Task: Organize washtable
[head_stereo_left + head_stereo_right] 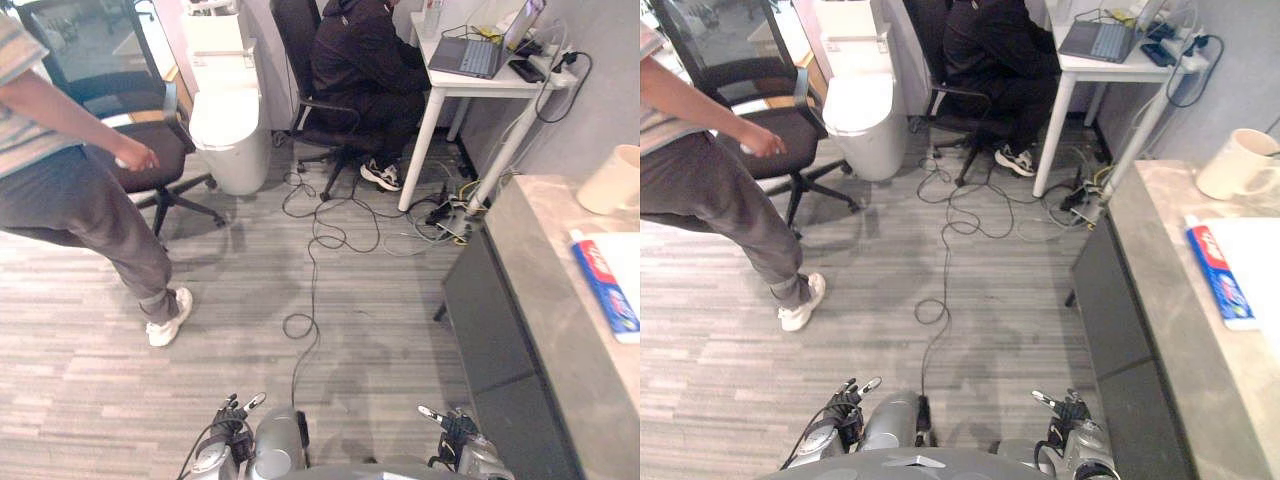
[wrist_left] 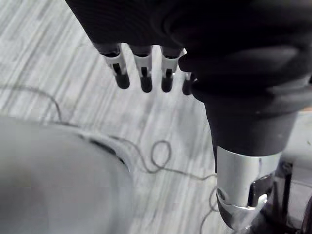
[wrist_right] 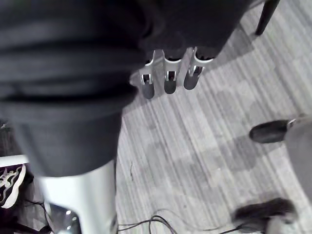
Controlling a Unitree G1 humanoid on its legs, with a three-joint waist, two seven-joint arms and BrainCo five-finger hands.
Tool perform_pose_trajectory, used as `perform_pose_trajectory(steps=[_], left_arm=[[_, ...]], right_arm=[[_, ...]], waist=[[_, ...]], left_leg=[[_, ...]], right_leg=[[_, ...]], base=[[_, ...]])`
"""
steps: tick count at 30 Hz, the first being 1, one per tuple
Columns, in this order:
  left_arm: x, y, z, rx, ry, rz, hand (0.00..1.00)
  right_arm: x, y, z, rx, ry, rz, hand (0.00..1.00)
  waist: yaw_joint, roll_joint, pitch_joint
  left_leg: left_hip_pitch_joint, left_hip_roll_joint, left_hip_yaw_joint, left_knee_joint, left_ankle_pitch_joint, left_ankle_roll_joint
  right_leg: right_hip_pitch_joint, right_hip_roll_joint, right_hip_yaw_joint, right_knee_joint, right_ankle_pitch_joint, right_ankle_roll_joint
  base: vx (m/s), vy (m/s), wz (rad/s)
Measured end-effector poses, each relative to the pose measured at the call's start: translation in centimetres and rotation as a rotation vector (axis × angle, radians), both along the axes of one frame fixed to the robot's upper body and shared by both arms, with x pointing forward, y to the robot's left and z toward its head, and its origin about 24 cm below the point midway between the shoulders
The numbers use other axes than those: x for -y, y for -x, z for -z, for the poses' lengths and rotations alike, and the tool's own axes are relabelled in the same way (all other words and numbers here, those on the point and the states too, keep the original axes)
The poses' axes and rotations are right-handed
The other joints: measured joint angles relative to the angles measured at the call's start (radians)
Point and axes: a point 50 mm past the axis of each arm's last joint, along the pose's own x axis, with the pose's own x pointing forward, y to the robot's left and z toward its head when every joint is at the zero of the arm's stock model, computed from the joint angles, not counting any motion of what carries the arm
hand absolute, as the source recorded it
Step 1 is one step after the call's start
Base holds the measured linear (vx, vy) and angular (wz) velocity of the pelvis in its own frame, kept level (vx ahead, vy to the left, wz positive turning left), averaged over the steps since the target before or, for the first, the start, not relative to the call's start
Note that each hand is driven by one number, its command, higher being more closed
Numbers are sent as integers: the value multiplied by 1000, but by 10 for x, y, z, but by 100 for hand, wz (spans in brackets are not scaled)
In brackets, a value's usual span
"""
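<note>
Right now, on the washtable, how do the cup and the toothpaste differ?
The cup stands upright, mouth up; the toothpaste lies flat. The cup is plain cream; the toothpaste is red, white and blue. The cup sits farther from the robot, the toothpaste nearer. Both are on the grey washtable top, with no hand touching them.

Mug (image 1: 612, 180) clipped at edge, washtable (image 1: 540, 280) cut off, standing person (image 1: 80, 200) partly cropped

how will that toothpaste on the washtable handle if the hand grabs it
The toothpaste lies flat, so it probably won't roll. It looks slim, likely light. Box or soft tube is unclear, so it may give when squeezed.
</note>
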Motion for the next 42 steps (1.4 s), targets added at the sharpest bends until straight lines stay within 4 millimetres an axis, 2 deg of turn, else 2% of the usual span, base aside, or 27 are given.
perform_pose_trajectory(steps=[1,2,3,5,6,7,8,9,10,11,12,13,14,15,16,17,18,20,21,31,34,37,38,39,40,41,42], left_arm=[[-1,13,3,-38,-5,-9,0],[-1,25,7,-79,-3,-12,0],[-8,30,7,-107,-18,-10,0],[-11,35,9,-136,-26,0,0],[-14,40,9,-149,-34,2,0],[-18,42,9,-157,-44,9,0],[-15,41,9,-160,-42,23,0],[-12,37,9,-152,-40,62,0],[-13,33,8,-144,-50,82,0],[-13,25,6,-127,-60,120,0],[-12,22,6,-124,-61,128,0],[-10,18,6,-116,-62,149,0],[-5,17,6,-110,-54,165,0],[-2,15,6,-107,-52,182,0],[-7,12,4,-89,-70,196,0],[-10,9,2,-78,-82,197,0],[-7,10,3,-83,-77,202,0],[1,16,6,-105,-62,227,0],[15,12,10,-128,-19,226,0],[16,11,10,-130,-36,268,0],[17,8,9,-131,-50,307,0],[9,4,7,-134,-77,324,0],[4,3,7,-137,-90,315,0],[-7,12,7,-162,-105,289,0],[-12,13,6,-163,-114,272,0],[-21,12,4,-158,-131,238,0],[-22,14,4,-162,-131,228,0]], right_arm=[[1,5,1,-12,-1,11,0],[-3,8,3,-19,-13,13,0],[-11,10,5,-24,-31,2,0],[-13,15,7,-36,-45,0,0],[-14,18,8,-38,-55,8,0],[-13,20,8,-39,-60,13,0],[-12,25,10,-48,-66,31,0],[-9,34,11,-54,-75,69,0],[-9,34,11,-52,-79,75,0],[-9,37,12,-59,-89,83,0],[-7,37,11,-54,-90,99,0],[-4,36,10,-42,-89,120,0],[-2,35,9,-31,-88,134,0],[-1,34,9,-27,-85,133,0],[-6,32,9,-29,-96,118,0],[-6,36,11,-37,-102,131,0],[-3,38,10,-42,-96,131,0],[7,40,9,-42,-70,129,0],[2,58,13,-105,-63,53,0],[4,63,13,-118,-62,64,0],[5,67,14,-129,-67,80,0],[4,74,16,-150,-91,96,0],[3,80,17,-166,-95,103,0],[3,86,18,-181,-96,101,0],[1,87,19,-184,-101,105,0],[1,89,19,-198,-104,102,0],[3,88,19,-198,-100,99,0]], waist=[[6,11,-7],[6,6,-14],[-1,-21,-23],[4,-53,-21],[8,-65,-20],[3,-66,-22],[0,-58,-25],[-5,-56,-36],[-2,-61,-29],[-8,-64,-25],[-13,-62,-24],[-26,-53,-20],[-31,-32,-27],[-33,-22,-36],[-24,-55,-36],[-26,-73,-36],[-29,-73,-41],[-26,-19,-54],[-54,-44,-114],[-56,-42,-114],[-57,-33,-107],[-60,-37,-103],[-60,-36,-100],[-61,-39,-99],[-60,-52,-92],[-54,-66,-80],[-46,-63,-78]], left_leg=[[5,-1,-1,-119,146,-2],[22,-16,-1,-115,219,31],[44,-52,5,-106,189,68],[70,-63,35,-19,142,102],[100,-61,60,54,118,136],[127,-62,55,62,108,150],[184,-65,53,36,89,154],[270,-70,29,-24,45,139],[313,-80,20,-59,35,145],[380,-84,10,-123,26,131],[404,-83,9,-145,26,131],[440,-70,6,-175,25,129],[448,-41,1,-204,2,95],[443,-25,1,-211,-29,62],[436,-36,0,-212,-39,36],[437,-42,-19,-211,-48,18],[437,-30,-35,-213,-53,11],[441,16,-59,-243,-30,-39],[442,-15,-110,-310,27,-34],[435,-13,-105,-313,21,-38],[430,-7,-100,-313,9,-31],[395,27,-83,-240,-45,-56],[401,55,-77,-192,-72,-79],[396,80,-63,-80,-87,-98],[359,89,-63,28,-88,-100],[266,98,-83,257,-47,-50],[223,101,-108,346,-7,-50]], right_leg=[[44,-6,21,-5,-34,16],[68,-10,36,-2,-37,14],[63,-52,45,43,-25,15],[26,-76,121,210,17,49],[3,-68,169,346,88,58],[-13,-60,177,427,146,81],[-51,-58,181,547,213,148],[-137,-49,174,740,206,189],[-172,-52,171,794,178,173],[-229,-66,139,835,105,115],[-251,-78,115,822,71,92],[-289,-99,63,748,14,72],[-317,-103,18,606,-8,75],[-330,-104,0,510,-1,87],[-339,-132,1,316,31,121],[-341,-141,-2,261,91,105],[-334,-129,-15,253,84,103],[-327,-87,-47,234,70,80],[-182,-91,-106,-118,282,104],[-184,-91,-98,-121,276,105],[-202,-87,-91,-96,266,101],[-282,-65,-62,58,178,65],[-289,-45,-55,124,125,58],[-281,-20,-37,159,82,40],[-275,-18,-33,174,68,33],[-266,-6,-8,200,58,19],[-261,0,12,206,52,11]], base=[[195,178,-25],[528,250,-13],[577,233,1],[594,209,-3],[517,135,-21],[359,77,-27],[241,21,-16],[179,2,-17],[55,-54,-11],[-66,-67,-7],[-178,-86,0],[-314,-50,5],[-360,-36,7],[-329,-54,6],[-45,-203,16],[72,-240,18],[265,-276,22],[249,-192,15],[86,-93,9],[-66,-5,-2],[10,-14,-9],[83,-96,-17],[224,-173,-17],[225,-187,-19],[126,-218,-38],[-19,-223,-49],[-78,-285,-94]])
